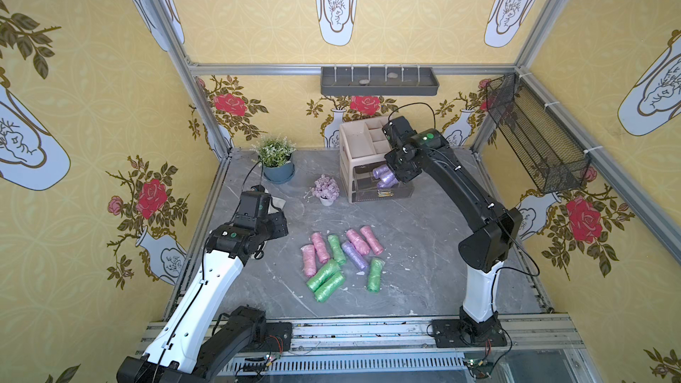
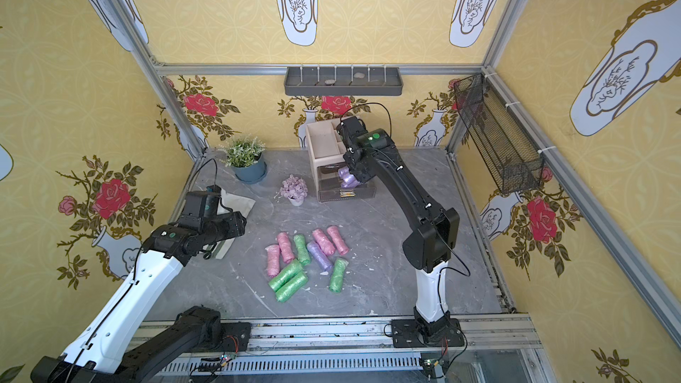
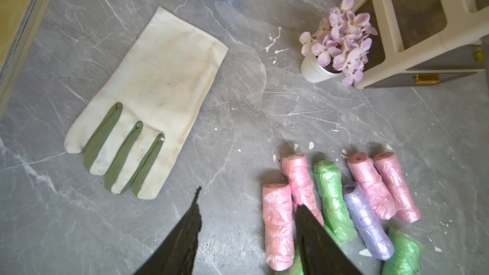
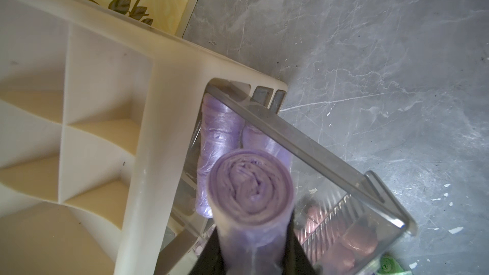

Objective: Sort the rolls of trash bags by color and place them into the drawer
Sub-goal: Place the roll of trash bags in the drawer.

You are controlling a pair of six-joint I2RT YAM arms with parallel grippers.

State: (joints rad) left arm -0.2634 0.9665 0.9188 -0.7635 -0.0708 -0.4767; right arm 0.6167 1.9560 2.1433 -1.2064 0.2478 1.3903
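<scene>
Drawer [image 4: 312,152] mouth half filled by two purple rolls [image 4: 219,128] inside, a third roll [image 4: 251,194] pinched in the right gripper [image 4: 252,242] over it; flower pot [image 1: 325,189] crowds its left side; bare table [image 1: 423,245] between organiser [image 1: 359,141] and roll cluster [image 1: 339,256] passable; glove [image 3: 148,96] lies flat near left wall.

Both top views overhead, same table [image 1: 423,252]; wrist cams close, facing down.

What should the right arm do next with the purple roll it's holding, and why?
Probably lower it slightly and open: the right gripper holds a purple roll above the open drawer, where two purple rolls already lie, so it likely belongs beside them.
</scene>
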